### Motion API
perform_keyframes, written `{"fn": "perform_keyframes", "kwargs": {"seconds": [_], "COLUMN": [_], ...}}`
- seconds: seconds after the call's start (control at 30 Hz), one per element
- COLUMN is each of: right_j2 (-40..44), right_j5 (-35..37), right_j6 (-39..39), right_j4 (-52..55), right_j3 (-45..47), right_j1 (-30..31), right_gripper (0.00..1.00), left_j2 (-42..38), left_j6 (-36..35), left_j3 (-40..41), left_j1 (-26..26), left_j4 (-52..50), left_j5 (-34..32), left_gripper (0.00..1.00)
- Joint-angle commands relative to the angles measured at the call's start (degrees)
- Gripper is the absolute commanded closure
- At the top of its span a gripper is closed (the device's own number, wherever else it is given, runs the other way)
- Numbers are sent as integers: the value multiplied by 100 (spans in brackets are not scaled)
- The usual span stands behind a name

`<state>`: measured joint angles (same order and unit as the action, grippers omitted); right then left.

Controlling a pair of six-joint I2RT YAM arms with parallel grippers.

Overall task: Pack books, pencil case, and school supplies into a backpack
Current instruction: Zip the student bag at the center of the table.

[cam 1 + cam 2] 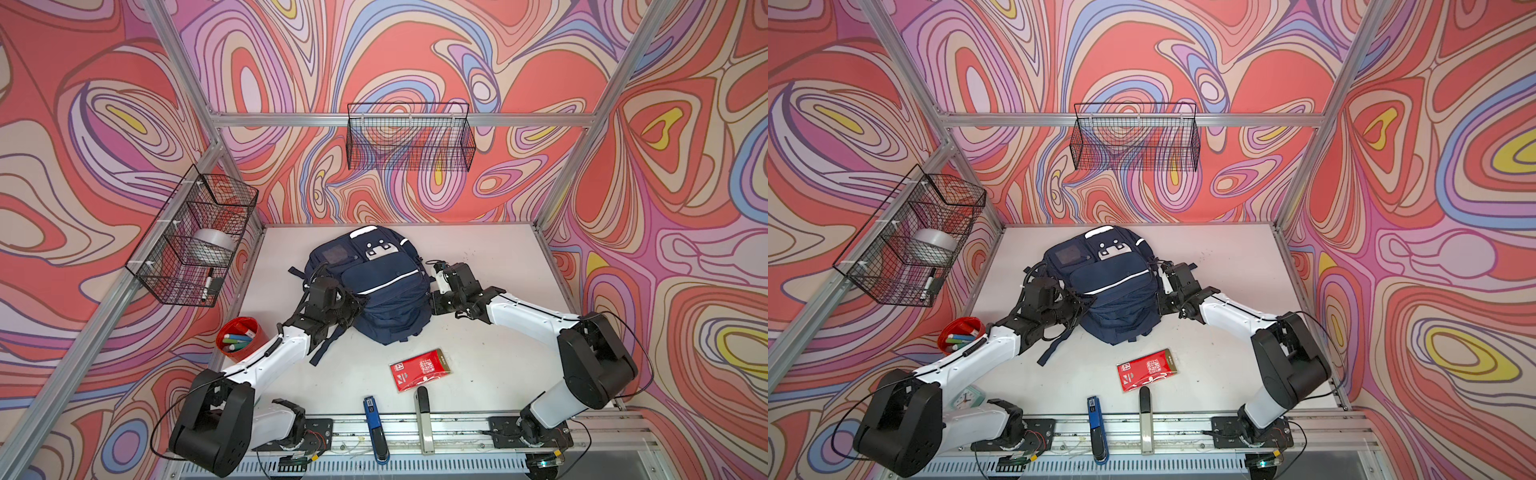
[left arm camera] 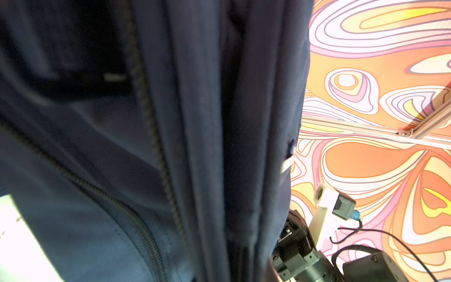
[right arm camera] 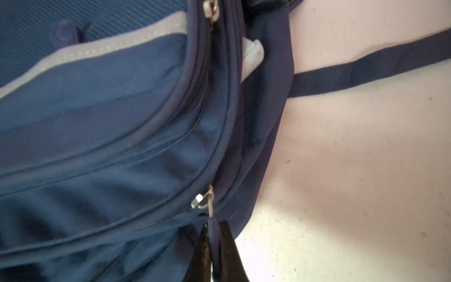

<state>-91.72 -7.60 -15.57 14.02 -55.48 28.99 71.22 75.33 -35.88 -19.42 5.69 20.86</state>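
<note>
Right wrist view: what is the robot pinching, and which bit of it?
The right end effector holds the backpack by a navy fabric pull tab hanging from a zipper slider.

**Colour/pattern check**

navy fabric backpack [image 1: 386, 307]: thin white stripes [image 1: 392, 283], white patch [image 1: 380, 250]. flat red packet [image 1: 419, 370]: white print, gold end. round red cup [image 1: 235, 355], blue and green markers [image 1: 237, 338]. blue stapler [image 1: 371, 411]. walls [image 1: 415, 50]: red-pink-lilac swirls, yellow spots. tabletop [image 1: 478, 324] white.
</note>
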Motion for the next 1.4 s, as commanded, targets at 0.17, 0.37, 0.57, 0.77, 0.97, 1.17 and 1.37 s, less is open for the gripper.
{"fn": "perform_keyframes", "kwargs": {"seconds": [0.17,0.37,0.57,0.77,0.97,1.17,1.37], "right_j2": [234,-222,-561,-631,-428,-286,-254], "right_j5": [763,755,210,97,163,267,1119], "right_j6": [255,-55,-440,-715,-739,-601,-221], "right_j4": [733,643,-29,-424,-450,-272,393], "right_j3": [-248,-539,-729,-628,-579,-491,-446], "right_j1": [671,1340,1636,1852,2014,2031,1920], "right_gripper": [100,100,100,100,100,100,100], "left_j2": [-382,-1236,-1095,-279,559,913,536], "left_j6": [-244,-68,801,1339,1660,1561,1427], "left_j3": [156,1,-189,-307,-486,-692,-493], "left_j1": [670,286,-1003,-1776,-1776,-1736,-1673], "left_j4": [123,-1000,-1034,-672,-396,-592,-857], "left_j5": [-367,-833,-1332,-2154,-2495,-2586,-2762], "left_gripper": [18,10,11,19,25,91,100]}}
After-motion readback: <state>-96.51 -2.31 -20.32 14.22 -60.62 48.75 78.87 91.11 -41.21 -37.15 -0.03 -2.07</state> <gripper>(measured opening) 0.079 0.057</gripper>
